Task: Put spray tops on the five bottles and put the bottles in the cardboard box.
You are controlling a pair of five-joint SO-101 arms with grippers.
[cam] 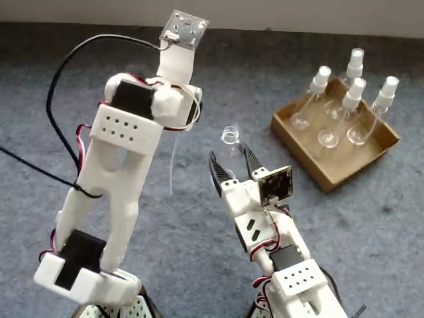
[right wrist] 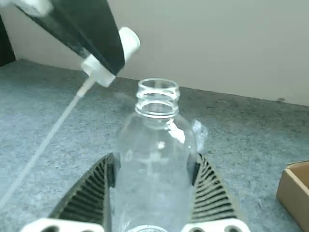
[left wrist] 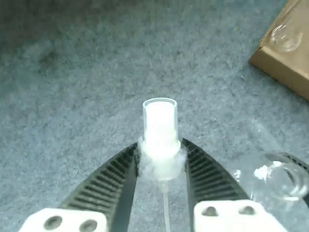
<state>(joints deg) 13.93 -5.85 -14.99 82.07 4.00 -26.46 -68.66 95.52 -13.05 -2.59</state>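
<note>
The spray top (left wrist: pixel 160 121), clamped in the left end effector (left wrist: pixel 161 146), should be centred over the bottle (right wrist: pixel 155 125) clamped in the right end effector (right wrist: pixel 153 164), tube (right wrist: pixel 48 137) first.

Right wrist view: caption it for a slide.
Right pincer grips the uncapped clear bottle while the left pincer holds a spray top near its neck.

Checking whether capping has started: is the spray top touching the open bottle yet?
Apart. In the right wrist view a clear gap shows between the spray top and the bottle neck, and its tube slants away.
</note>
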